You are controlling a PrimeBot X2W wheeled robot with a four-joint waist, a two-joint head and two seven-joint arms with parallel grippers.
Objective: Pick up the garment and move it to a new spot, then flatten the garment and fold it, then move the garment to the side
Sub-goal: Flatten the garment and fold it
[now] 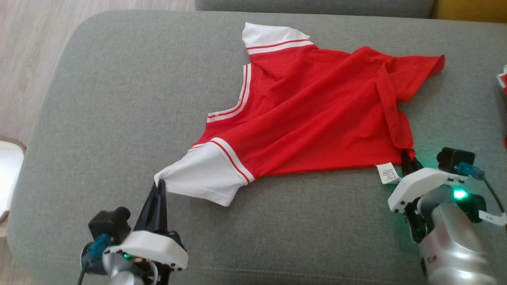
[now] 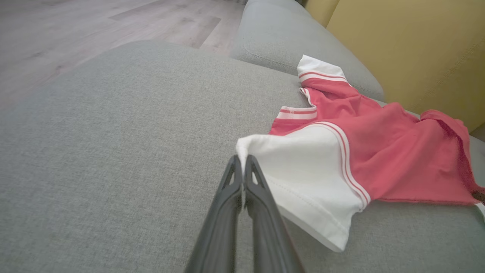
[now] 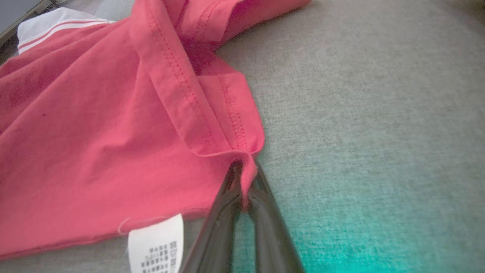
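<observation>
Nearest me, my left gripper [image 1: 160, 185] is pinched tight on the garment [image 1: 309, 114] at the tip of its white sleeve [image 1: 202, 178]. My right gripper [image 1: 408, 158] is clamped on a red hem corner [image 3: 242, 151], with the care label [image 1: 387, 173] just left of it. The garment spreads rumpled between and beyond both claws across the grey cushion [image 1: 119, 99]. Its other white sleeve [image 1: 269, 37] lies farthest from them.

Grey fabric sofa seat [image 1: 119, 99] on pale wood-plank floor [image 1: 31, 39], mustard-yellow surface [image 2: 409, 49] behind it.
</observation>
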